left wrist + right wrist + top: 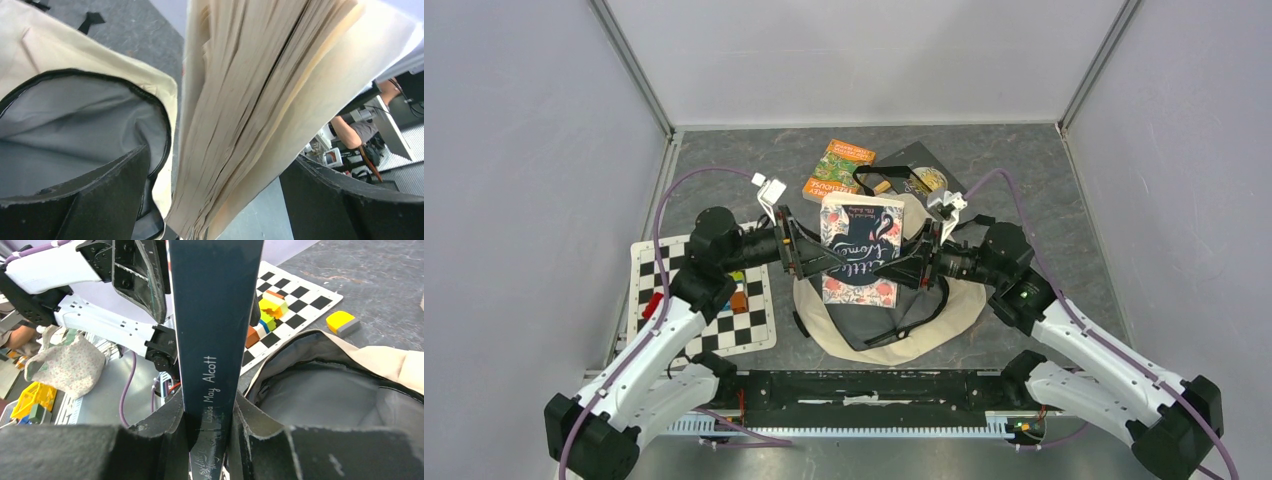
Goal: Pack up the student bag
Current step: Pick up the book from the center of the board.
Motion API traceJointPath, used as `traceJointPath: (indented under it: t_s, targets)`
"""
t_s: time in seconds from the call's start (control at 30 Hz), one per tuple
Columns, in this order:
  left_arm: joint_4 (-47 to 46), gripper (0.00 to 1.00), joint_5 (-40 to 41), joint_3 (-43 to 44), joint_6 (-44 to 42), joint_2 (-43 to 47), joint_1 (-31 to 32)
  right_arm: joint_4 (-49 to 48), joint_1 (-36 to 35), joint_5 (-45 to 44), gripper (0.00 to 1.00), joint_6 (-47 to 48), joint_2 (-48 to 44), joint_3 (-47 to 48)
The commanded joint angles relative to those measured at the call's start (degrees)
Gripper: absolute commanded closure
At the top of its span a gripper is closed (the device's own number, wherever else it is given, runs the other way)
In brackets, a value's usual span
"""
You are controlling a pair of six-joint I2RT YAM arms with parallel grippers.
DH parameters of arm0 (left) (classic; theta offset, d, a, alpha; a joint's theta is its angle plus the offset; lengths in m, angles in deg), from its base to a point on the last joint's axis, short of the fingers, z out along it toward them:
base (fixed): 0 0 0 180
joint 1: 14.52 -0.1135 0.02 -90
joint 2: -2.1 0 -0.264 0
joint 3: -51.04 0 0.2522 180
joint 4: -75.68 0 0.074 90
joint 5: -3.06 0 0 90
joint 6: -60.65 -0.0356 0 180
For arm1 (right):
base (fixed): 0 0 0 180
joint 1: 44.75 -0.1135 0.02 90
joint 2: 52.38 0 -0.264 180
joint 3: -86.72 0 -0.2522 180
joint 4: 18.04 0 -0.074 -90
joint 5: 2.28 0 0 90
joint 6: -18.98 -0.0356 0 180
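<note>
A dark blue book (861, 250) with a floral cover hangs upright over the open mouth of the student bag (959, 318), a cream backpack with grey lining. My right gripper (210, 435) is shut on the book's spine (215, 315), which reads Louisa May Alcott. My left gripper (215, 205) is open on the opposite side. The book's page edges (250, 100) stand between its spread fingers (100, 200) with a gap on both sides. The bag's grey inside (75, 115) lies just below, and shows again in the right wrist view as the bag (325, 390).
A green and orange book (837, 168) and a dark flat item with a yellow disc (919, 178) lie behind the bag. A checkered mat (704, 330) with coloured blocks (739, 295) sits at the left. A yellow and grey block (340, 322) lies beside the bag.
</note>
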Motion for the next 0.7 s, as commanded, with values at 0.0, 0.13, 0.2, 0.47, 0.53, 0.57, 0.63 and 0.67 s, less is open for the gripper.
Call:
traceJointPath:
  t_s: [0.0, 0.13, 0.2, 0.47, 0.53, 0.57, 0.63, 0.67]
  targets:
    - [-8.9, 0.00, -6.0, -0.9, 3.7, 1.9, 0.3, -8.0, -0.2, 5.1, 1.00, 0.6, 0.4, 3.8]
    - [-10.8, 0.00, -6.7, -2.4, 5.6, 1.4, 0.3, -11.0, -0.7, 6.8, 1.00, -0.8, 1.2, 3.5]
    - [-11.3, 0.01, -6.9, -2.9, 6.2, 1.0, 0.3, -11.0, -1.1, 7.2, 1.00, -0.3, 1.4, 3.9]
    - [-17.9, 0.45, -6.4, -4.9, 10.7, 2.2, 0.5, -3.9, -2.6, 4.7, 1.00, 4.4, 2.2, 4.9]
    - [-17.8, 0.63, -6.3, -5.3, 10.9, 2.7, 0.5, -0.9, -2.6, 2.4, 0.99, 6.1, 2.3, 5.3]
    - [-17.3, 0.73, -6.2, -5.4, 10.8, 3.0, 0.5, 0.6, -2.6, 0.8, 0.94, 7.1, 2.3, 5.5]
    - [-15.6, 0.88, -5.9, -5.7, 10.3, 3.6, 0.5, 4.6, -2.5, -3.8, 0.86, 8.9, 2.1, 6.2]
    - [-14.5, 0.96, -5.6, -5.8, 9.9, 4.0, 0.5, 7.0, -2.6, -6.3, 0.83, 10.0, 1.9, 6.8]
